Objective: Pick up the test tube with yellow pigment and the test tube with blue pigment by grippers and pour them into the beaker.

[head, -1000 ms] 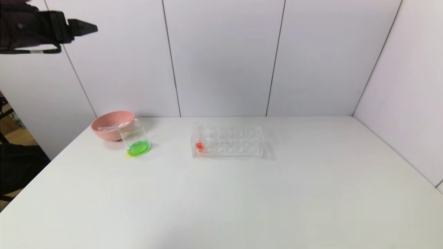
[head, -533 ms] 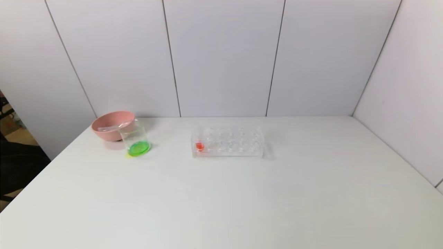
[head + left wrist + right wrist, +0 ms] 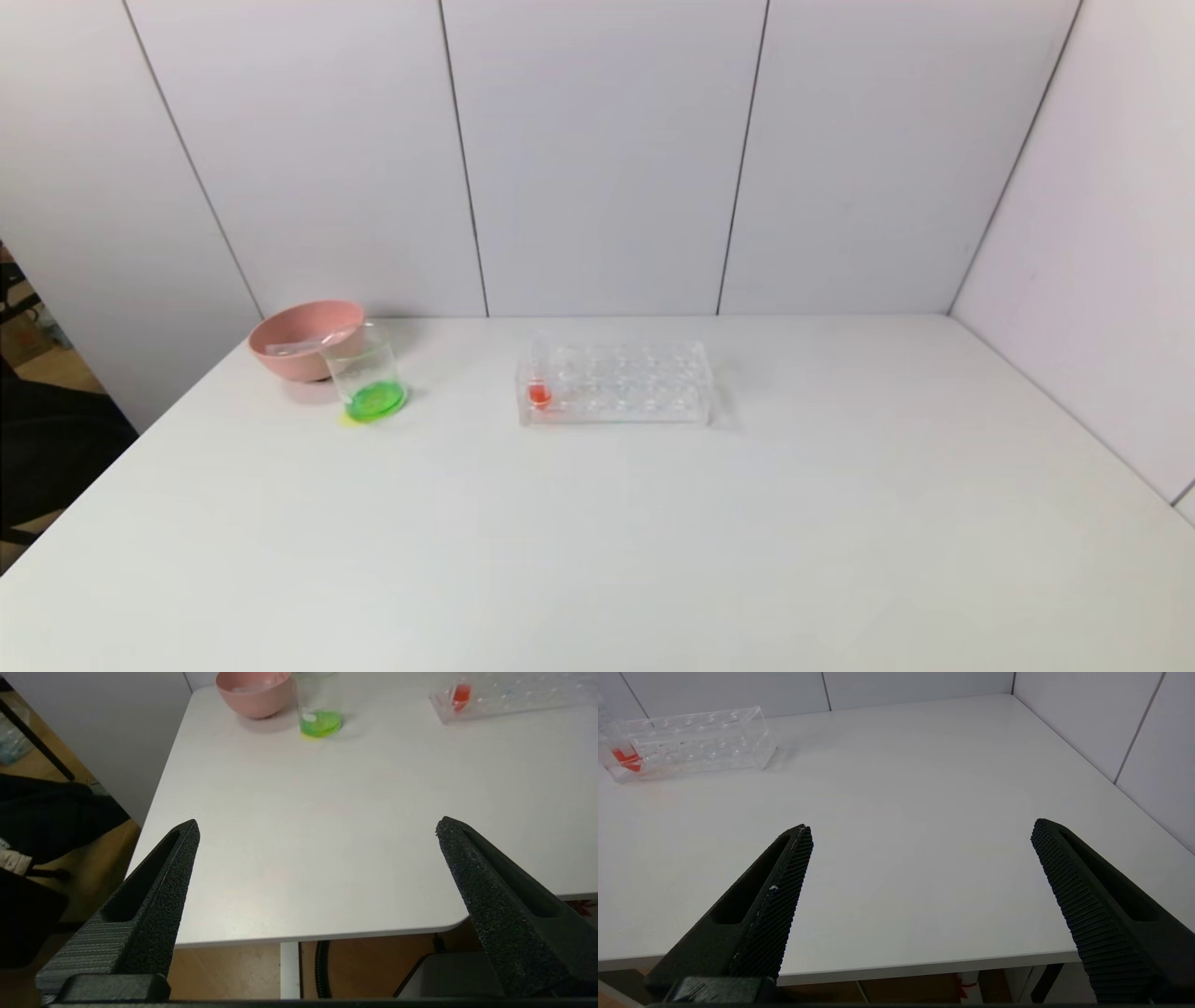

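The beaker (image 3: 366,385) stands at the back left of the white table, next to the pink bowl, with green liquid at its bottom; it also shows in the left wrist view (image 3: 319,704). No tube with yellow or blue pigment is in view. My left gripper (image 3: 317,823) is open and empty, held back over the table's front left edge. My right gripper (image 3: 922,826) is open and empty over the front right edge. Neither gripper shows in the head view.
A pink bowl (image 3: 303,336) behind the beaker holds a clear empty tube lying across it. A clear multi-hole rack (image 3: 616,383) at mid-back holds a red-liquid tube (image 3: 538,392) at its left end. White panel walls close off the back and right.
One second ago my left arm showed at the head view's upper left. It has since left that view. The beaker, bowl and rack have not moved.
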Available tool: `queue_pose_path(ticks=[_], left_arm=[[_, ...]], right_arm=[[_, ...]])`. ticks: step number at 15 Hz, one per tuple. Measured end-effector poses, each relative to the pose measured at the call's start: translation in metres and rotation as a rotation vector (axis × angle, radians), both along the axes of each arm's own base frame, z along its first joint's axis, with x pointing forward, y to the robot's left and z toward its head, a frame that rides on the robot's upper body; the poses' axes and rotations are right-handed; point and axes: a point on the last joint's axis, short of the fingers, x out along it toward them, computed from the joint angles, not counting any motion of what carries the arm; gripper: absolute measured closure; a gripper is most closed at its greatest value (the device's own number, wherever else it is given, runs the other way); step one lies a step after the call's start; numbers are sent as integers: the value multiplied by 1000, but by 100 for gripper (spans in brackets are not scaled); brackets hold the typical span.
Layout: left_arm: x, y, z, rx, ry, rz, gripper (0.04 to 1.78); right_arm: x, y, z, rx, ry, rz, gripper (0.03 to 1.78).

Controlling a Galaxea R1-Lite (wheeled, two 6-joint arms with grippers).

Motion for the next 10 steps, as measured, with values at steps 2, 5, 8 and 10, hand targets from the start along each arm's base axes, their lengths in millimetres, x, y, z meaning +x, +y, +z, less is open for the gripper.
queue_pose_path(ticks=[2,5,8,10], left_arm=[[11,0,-44,7,12,37,6],[22,0,-96,7,-34,64,6],[20,-1,-108,-3,-130,35,6],[20,-3,-116,-13,-130,-45,6]], right_arm=[[0,0,0,0,0,0,10],[0,0,0,0,0,0,10],[0,0,0,0,0,0,10],[0,0,0,0,0,0,10]])
